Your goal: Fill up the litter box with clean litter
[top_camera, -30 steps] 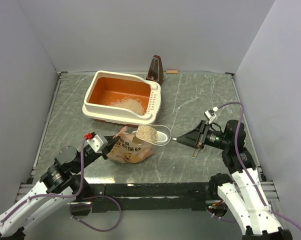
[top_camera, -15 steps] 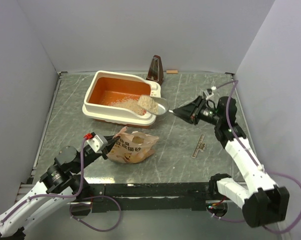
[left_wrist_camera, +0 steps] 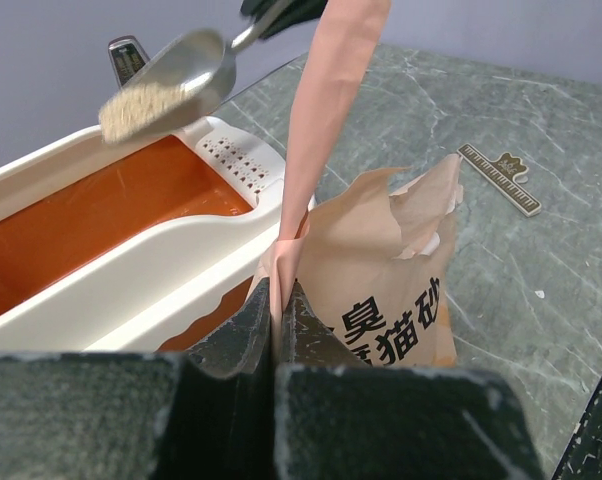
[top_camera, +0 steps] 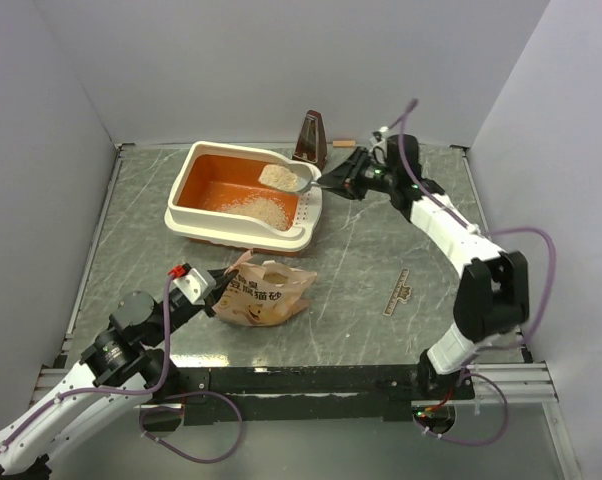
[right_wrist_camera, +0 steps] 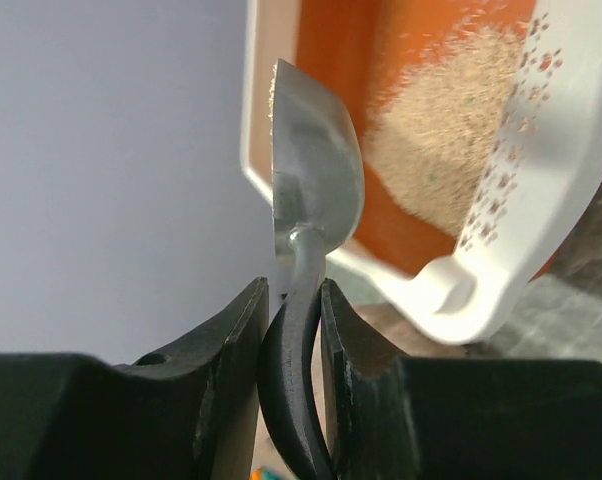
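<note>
Table [top_camera: 381,240]: grey marble.
Right arm [top_camera: 441,222]: outstretched.
Right gripper [top_camera: 349,185]: clamped on scoop [top_camera: 284,178] over litter box [top_camera: 231,228].
Left gripper [top_camera: 219,297]: pinching bag [top_camera: 269,297].

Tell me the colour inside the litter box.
The litter box is orange inside, clearest in the top external view.

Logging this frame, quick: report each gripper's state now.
Left gripper: shut on the top edge of the crinkled tan paper bag.
Right gripper: shut on the handle of the silver metal scoop loaded with pale litter granules.

Marbled table [top_camera: 381,230] carries litter box [top_camera: 233,229], bag [top_camera: 266,300], metronome [top_camera: 311,140], ruler [top_camera: 396,292].
</note>
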`<state>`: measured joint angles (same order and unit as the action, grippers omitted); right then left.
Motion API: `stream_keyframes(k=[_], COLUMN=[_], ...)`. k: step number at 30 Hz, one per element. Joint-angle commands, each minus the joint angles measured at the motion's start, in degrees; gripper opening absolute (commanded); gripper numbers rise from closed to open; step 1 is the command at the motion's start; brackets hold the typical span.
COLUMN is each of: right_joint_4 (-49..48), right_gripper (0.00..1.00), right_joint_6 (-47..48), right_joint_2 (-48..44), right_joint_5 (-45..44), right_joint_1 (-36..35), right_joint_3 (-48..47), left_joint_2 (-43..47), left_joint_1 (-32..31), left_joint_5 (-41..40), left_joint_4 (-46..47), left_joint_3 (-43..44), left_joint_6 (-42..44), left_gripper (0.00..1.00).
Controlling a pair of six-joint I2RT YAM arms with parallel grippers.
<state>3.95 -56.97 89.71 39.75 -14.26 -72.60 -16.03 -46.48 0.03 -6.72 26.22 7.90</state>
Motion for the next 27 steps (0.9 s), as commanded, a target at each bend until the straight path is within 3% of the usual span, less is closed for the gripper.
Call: stream_keyframes(k=[1, 7, 12, 19, 27], right_joint_4=[6.76, 25.91, 40.32, 47.99, 46.86], right_gripper=[0.0, 0.0, 0.0, 0.0, 0.0], right_joint_6=[9.84, 22.68, 33.74, 42.11, 51.42], right_joint_2=[4.85, 12.67, 17.51, 20.59, 20.24], right_joint_5=[-4.4, -15.39, -31.28, -49.13, -66.44], right_joint_1=[-4.01, -9.55, -14.73, -23.69, -32.14], right_joint_3=[-10.6, -26.85, -39.01, -47.81, -46.59], left_joint_2=[0.56, 0.21, 0.04, -0.58, -0.32], left_joint_1=[0.69, 0.86, 0.95, 1.13, 1.22], left_joint_5=[-2.14, -1.79, -2.05, -1.79, -2.05], left_joint_4=[11.38, 11.2, 11.12, 10.68, 10.68], left_joint_3=[1.64, 1.82, 1.82, 2.08, 2.08], left_joint_6=[0.89, 0.8, 0.8, 0.71, 0.71], left_gripper=[0.01, 0.01, 0.01, 0.01, 0.01])
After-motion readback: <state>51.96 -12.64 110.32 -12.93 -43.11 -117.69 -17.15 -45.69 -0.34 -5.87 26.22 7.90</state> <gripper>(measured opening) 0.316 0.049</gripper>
